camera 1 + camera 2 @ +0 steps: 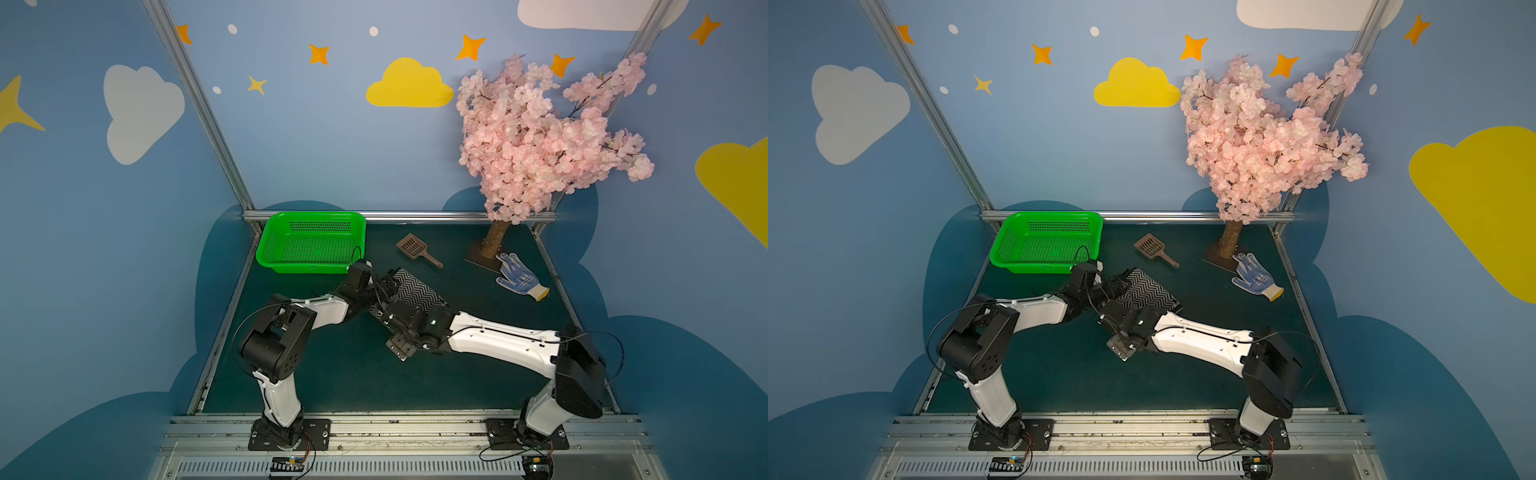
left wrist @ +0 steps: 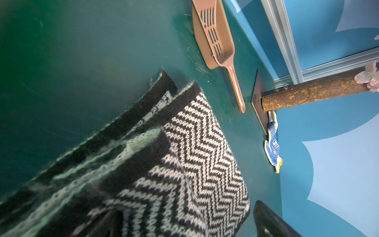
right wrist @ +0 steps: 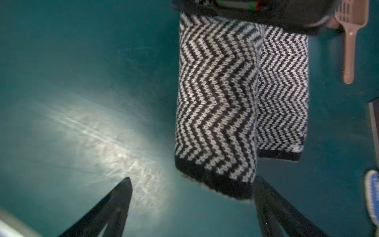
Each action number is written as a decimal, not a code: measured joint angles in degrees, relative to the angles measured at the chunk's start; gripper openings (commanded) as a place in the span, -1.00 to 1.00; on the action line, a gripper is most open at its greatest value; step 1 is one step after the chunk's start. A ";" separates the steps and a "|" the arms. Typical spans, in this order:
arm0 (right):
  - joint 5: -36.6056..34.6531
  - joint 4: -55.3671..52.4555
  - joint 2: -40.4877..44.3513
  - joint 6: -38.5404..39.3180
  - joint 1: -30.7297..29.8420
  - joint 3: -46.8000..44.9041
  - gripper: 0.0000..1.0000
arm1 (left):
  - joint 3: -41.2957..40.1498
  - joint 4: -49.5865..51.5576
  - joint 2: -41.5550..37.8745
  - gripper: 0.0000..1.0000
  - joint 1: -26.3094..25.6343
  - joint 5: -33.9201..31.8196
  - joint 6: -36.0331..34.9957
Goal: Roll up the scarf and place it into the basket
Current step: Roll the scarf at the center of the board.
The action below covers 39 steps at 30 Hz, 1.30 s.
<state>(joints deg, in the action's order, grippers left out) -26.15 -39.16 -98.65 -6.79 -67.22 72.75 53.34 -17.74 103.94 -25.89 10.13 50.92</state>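
Flanking scarf (image 1: 419,293): left hand (image 1: 387,286), right hand (image 3: 193,181) (open)

The front half of the table (image 1: 353,382) lies bare between the two arm bases. Across the middle, the left arm (image 1: 320,309), the bundled scarf (image 1: 417,293) and the right arm (image 1: 498,336) form a barrier. Behind it, a bare lane runs to the back edge between the basket (image 1: 316,215) in the back left corner and the scoop (image 1: 415,248). The tree trunk (image 1: 494,243) and the glove (image 1: 519,277) crowd the back right corner.
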 measured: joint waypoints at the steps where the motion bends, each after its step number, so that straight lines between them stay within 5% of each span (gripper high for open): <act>1: -2.32 -0.42 -2.10 0.68 -0.90 0.37 0.85 | 0.07 0.11 0.02 1.00 0.00 0.11 0.07; 6: -9.97 -2.34 -10.40 3.65 -3.61 2.62 0.84 | 0.15 -0.04 0.42 1.00 0.04 0.59 0.57; 14: -12.39 -1.36 -14.53 5.51 -0.39 2.89 0.79 | -0.11 -2.86 1.33 1.00 0.35 1.86 2.08; 17: -12.00 -0.09 -14.58 5.73 0.96 2.38 0.52 | -0.74 -4.04 1.33 1.00 0.57 2.16 2.49; 21: -10.19 1.20 -15.39 6.25 2.73 2.14 -0.08 | -1.86 -6.01 1.31 1.00 1.11 2.75 3.13; 25: -4.90 3.02 -15.08 6.95 4.35 1.38 -0.40 | -4.55 -9.27 0.50 1.00 2.36 4.66 4.48; 31: 9.03 7.89 -9.64 6.71 8.76 -2.82 -0.39 | -9.35 -12.37 -2.21 1.00 5.51 7.74 6.36; 39: 37.88 8.74 -3.15 3.65 15.74 -3.89 -0.35 | -14.56 -6.01 -12.68 1.00 7.91 6.27 6.34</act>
<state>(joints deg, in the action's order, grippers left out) 11.73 -30.41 -101.80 -3.14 -51.48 68.86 38.79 -23.75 91.26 -17.98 16.40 57.25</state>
